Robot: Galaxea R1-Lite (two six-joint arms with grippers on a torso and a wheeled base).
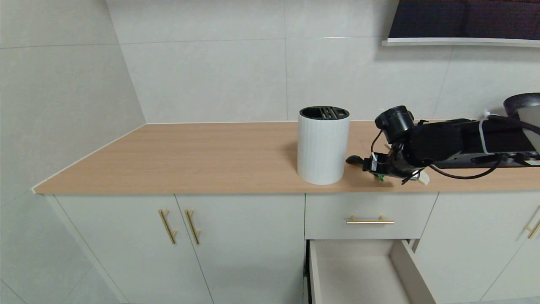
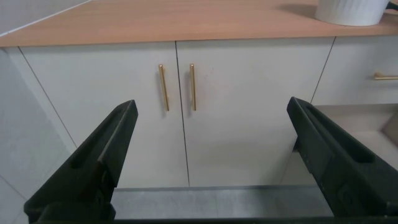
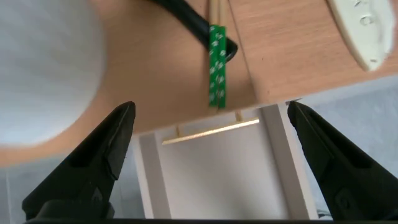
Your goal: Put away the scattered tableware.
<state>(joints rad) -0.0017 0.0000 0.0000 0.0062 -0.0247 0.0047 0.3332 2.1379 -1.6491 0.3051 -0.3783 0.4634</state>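
A white ribbed utensil holder point(image 1: 323, 145) with a black slotted top stands on the wooden countertop point(image 1: 211, 156). Just right of it, near the front edge, lie a black utensil handle point(image 1: 354, 160), chopsticks with a green end point(image 1: 380, 177) and a white spoon point(image 1: 423, 177). My right gripper point(image 1: 376, 168) hovers low over them. In the right wrist view it point(image 3: 210, 115) is open, with the chopsticks point(image 3: 216, 68), black handle point(image 3: 193, 25) and spoon point(image 3: 364, 31) beyond its fingers and nothing between them. My left gripper point(image 2: 211, 109) is open, low in front of the cabinet doors point(image 2: 180, 106).
An open, empty drawer point(image 1: 400, 261) juts out below the countertop, under a shut drawer with a gold handle point(image 1: 370, 220). A dark part of my right arm shows at the far right. The tiled wall runs behind and along the left end of the countertop.
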